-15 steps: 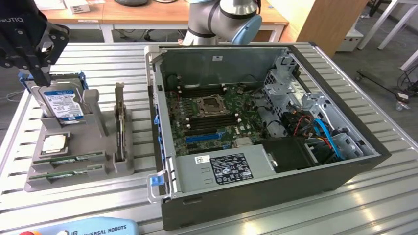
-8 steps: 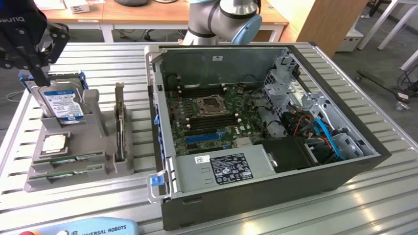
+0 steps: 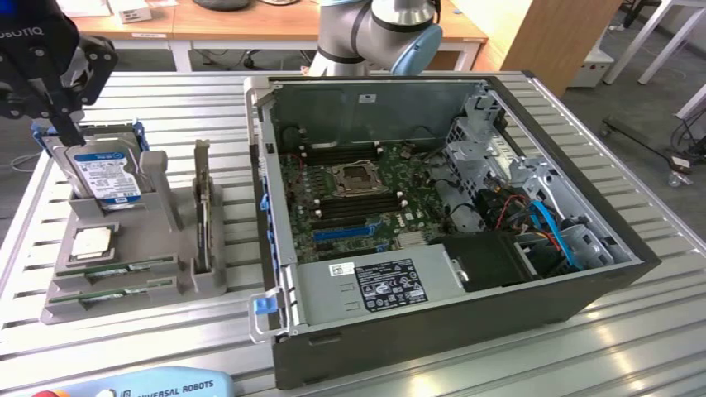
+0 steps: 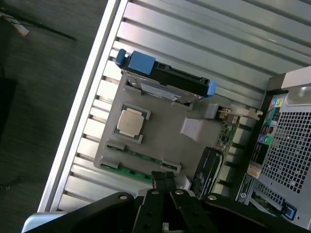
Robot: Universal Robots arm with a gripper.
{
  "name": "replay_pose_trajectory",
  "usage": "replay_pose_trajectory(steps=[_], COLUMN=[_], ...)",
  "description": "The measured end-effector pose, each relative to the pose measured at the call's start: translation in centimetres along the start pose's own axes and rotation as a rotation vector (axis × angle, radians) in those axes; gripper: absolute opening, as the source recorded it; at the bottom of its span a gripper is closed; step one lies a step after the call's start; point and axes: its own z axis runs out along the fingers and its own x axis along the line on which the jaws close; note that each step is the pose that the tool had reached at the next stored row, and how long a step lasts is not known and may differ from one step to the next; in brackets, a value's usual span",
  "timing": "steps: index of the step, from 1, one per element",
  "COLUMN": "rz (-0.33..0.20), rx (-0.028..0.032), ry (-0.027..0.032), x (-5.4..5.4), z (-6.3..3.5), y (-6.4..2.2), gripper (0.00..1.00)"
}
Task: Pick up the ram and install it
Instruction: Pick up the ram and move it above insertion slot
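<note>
Two green ram sticks (image 3: 116,269) lie in slots at the near end of a grey holder (image 3: 165,285) on the exterior view's left; in the wrist view one ram stick (image 4: 141,156) lies just beyond the fingertips. My black gripper (image 3: 69,131) hangs high over the holder's near part, by the ram. In the wrist view my gripper (image 4: 165,178) has its fingers pressed together with nothing between them. The open computer case (image 3: 551,289) with its motherboard (image 3: 342,194) stands to the exterior view's right.
The holder also carries a hard drive (image 3: 105,169) in a blue carrier, a square silver processor (image 3: 94,240) and a dark upright expansion card (image 3: 202,207). The slatted metal table (image 3: 640,339) has an edge close beside the holder (image 4: 77,126). A teach pendant (image 3: 155,385) lies at the front.
</note>
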Motion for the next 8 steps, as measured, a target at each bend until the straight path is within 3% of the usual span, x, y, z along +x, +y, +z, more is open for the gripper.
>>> replay_pose_trajectory(steps=[8], rz=[-0.090], rx=[0.0004], ry=[0.0041], x=[0.00], z=[0.01], y=[0.00], gripper=[0.10])
